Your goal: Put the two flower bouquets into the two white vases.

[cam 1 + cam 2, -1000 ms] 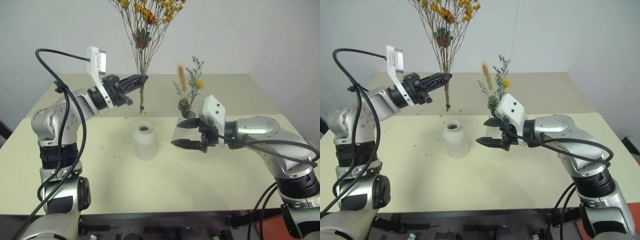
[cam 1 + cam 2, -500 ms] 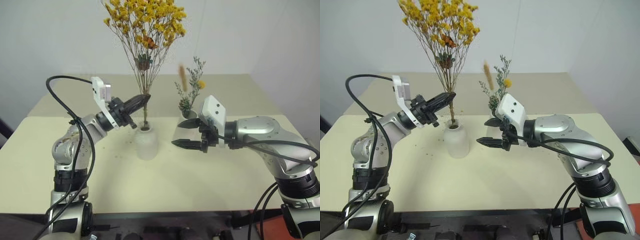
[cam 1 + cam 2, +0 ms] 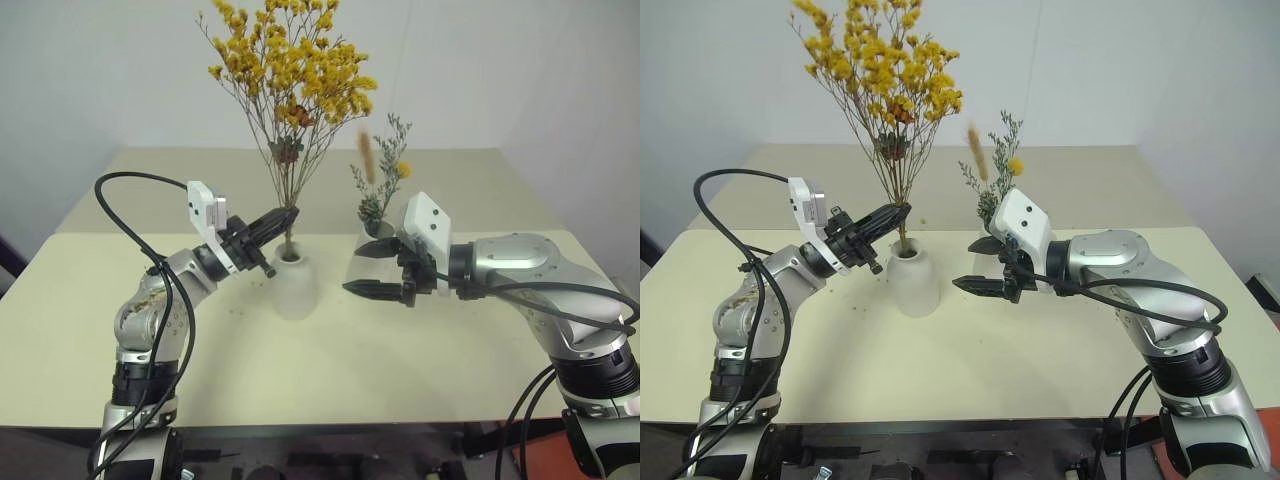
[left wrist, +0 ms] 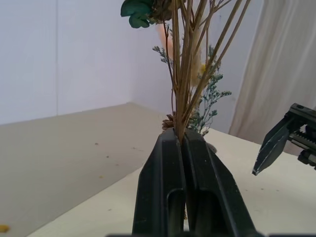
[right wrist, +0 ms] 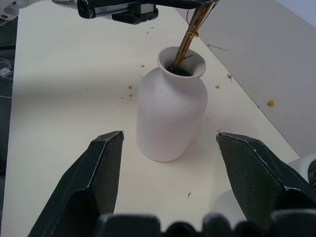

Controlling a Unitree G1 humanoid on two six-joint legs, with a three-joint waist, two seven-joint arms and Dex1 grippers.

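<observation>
With the left gripper [image 3: 902, 209] pinching the yellow bouquet [image 3: 888, 85] stems inside the short vase [image 3: 913, 281] on the worktop [image 3: 970, 350] and the right gripper [image 3: 980, 263] spread, a sideways tug could tip that vase.

I can read no text, label, brand, number or sign on anything in front of me, whichever way I look here.

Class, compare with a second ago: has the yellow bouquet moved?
Yes. The yellow bouquet has come down; its stems, earlier above the table behind the short vase, now sit in that vase's neck.
</observation>
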